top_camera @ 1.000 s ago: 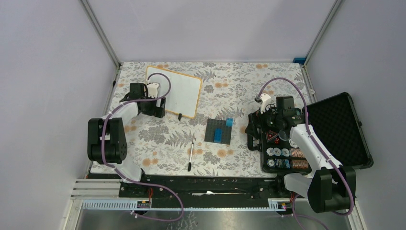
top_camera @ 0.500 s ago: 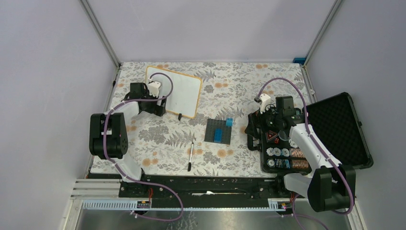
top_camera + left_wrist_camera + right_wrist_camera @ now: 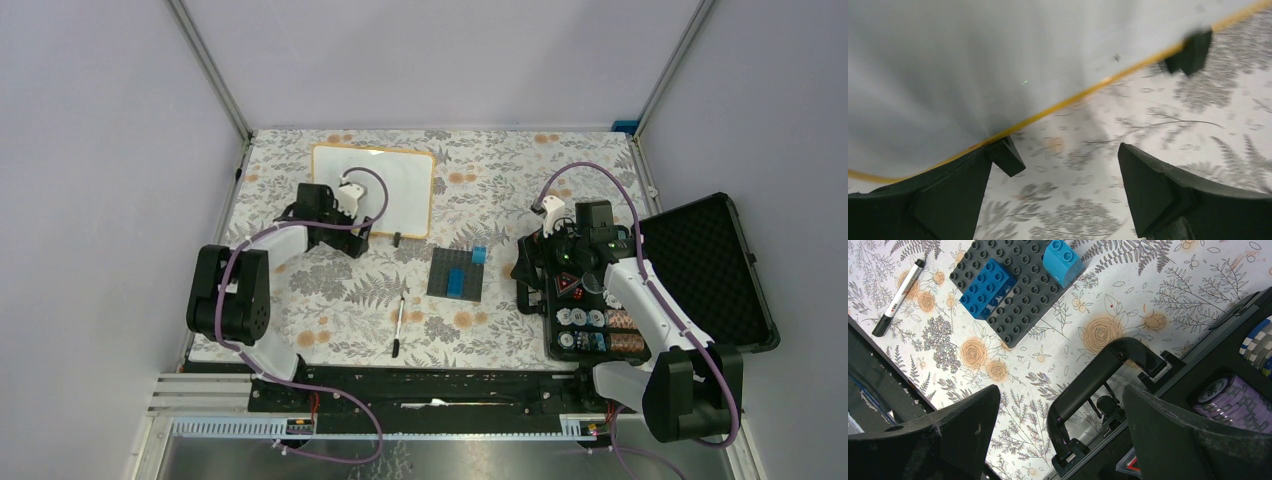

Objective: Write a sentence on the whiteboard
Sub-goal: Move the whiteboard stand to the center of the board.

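**Overhead and wrist views.** The flat, white, orange-framed whiteboard (image 3: pixel 390 180) lies at the far left of the floral tablecloth (image 3: pixel 500 190). No writing shows on its face. The left gripper (image 3: pixel 358 240) sits at the board's near edge with its fingers spread wide and nothing clamped between them. In the wrist view one finger (image 3: pixel 948 195) lies just beside the frame and a small black foot (image 3: pixel 1193 47); whether it touches the frame cannot be told. The right gripper (image 3: pixel 545 263) hangs released over the handle (image 3: pixel 1098 375) of the black poker-chip case (image 3: pixel 700 260). A slim black-and-white marker (image 3: pixel 398 327) lies near the arm bases, well apart from the board.

**Judgement.** The board is likely light, stiff and slick-faced, and apt to slide on the cloth. Its feet raise the rim, so the frame edge offers the best hold and leaves the writing face clear.
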`<state>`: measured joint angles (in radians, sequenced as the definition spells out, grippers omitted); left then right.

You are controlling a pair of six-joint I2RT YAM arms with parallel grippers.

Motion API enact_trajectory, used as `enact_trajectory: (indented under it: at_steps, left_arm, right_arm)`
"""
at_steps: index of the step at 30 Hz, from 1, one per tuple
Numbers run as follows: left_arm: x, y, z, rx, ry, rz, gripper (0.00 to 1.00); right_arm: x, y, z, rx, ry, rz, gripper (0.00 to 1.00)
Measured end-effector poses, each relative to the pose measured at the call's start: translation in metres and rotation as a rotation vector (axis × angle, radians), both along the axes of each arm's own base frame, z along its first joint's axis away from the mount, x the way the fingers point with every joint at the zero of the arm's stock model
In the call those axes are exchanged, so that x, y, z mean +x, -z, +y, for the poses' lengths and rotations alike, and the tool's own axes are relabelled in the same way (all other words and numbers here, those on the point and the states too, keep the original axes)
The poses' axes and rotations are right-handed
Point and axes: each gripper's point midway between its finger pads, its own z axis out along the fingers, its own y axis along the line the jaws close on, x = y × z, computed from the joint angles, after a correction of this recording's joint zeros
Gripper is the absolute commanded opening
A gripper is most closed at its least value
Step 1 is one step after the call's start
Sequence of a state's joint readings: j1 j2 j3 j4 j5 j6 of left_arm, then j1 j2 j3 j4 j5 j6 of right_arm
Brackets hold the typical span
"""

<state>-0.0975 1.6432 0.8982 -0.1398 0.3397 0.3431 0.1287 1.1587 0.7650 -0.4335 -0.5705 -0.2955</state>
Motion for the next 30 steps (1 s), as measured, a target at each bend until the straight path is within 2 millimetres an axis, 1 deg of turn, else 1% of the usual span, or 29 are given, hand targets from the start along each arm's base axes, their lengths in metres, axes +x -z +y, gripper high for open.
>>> enact_trajectory:
  at_steps: [5, 8, 14, 16, 19, 21, 23, 25, 27, 28, 29, 30]
  left_arm:
    - [-0.019, -0.004, -0.038, -0.027, 0.092, 0.009, 0.99]
    - [-0.025, -0.007, -0.053, -0.04, 0.123, 0.012, 0.99]
    - [-0.039, -0.009, -0.079, -0.058, 0.178, 0.031, 0.99]
    - [-0.046, -0.011, -0.084, -0.065, 0.2, 0.046, 0.99]
    - [-0.061, -0.022, -0.088, -0.07, 0.267, 0.078, 0.99]
    - [-0.067, -0.037, -0.091, -0.066, 0.336, 0.074, 0.99]
    - [-0.074, -0.055, -0.092, -0.03, 0.442, 0.042, 0.99]
    - [-0.085, -0.066, -0.095, 0.02, 0.559, 0.006, 0.99]
    - [-0.103, -0.068, -0.101, 0.074, 0.695, -0.012, 0.99]
    - [-0.116, -0.065, -0.106, 0.109, 0.787, -0.012, 0.99]
    - [-0.127, -0.062, -0.109, 0.133, 0.857, -0.007, 0.96]
    - [-0.138, -0.059, -0.115, 0.159, 0.926, -0.004, 0.91]
  right_arm:
    - [0.0, 0.0, 0.0, 0.0, 0.0, -0.001, 0.99]
    - [0.0, 0.0, 0.0, 0.0, 0.0, -0.001, 0.99]
    - [0.0, -0.001, 0.0, 0.001, 0.0, -0.005, 0.99]
    - [0.0, -0.002, 0.0, 0.001, -0.001, -0.006, 0.99]
    - [0.0, -0.002, 0.0, 0.003, -0.002, -0.008, 0.99]
    - [-0.001, -0.003, 0.001, 0.009, -0.006, -0.007, 0.99]
    - [-0.001, -0.003, 0.003, 0.016, -0.013, -0.006, 0.99]
    - [-0.002, -0.004, 0.004, 0.02, -0.017, -0.006, 0.99]
    - [-0.002, -0.004, 0.005, 0.021, -0.021, -0.006, 0.99]
    - [-0.003, -0.004, 0.005, 0.021, -0.022, -0.005, 0.99]
    - [-0.003, -0.004, 0.006, 0.022, -0.024, -0.005, 0.99]
    - [-0.003, -0.004, 0.006, 0.022, -0.024, -0.005, 0.99]
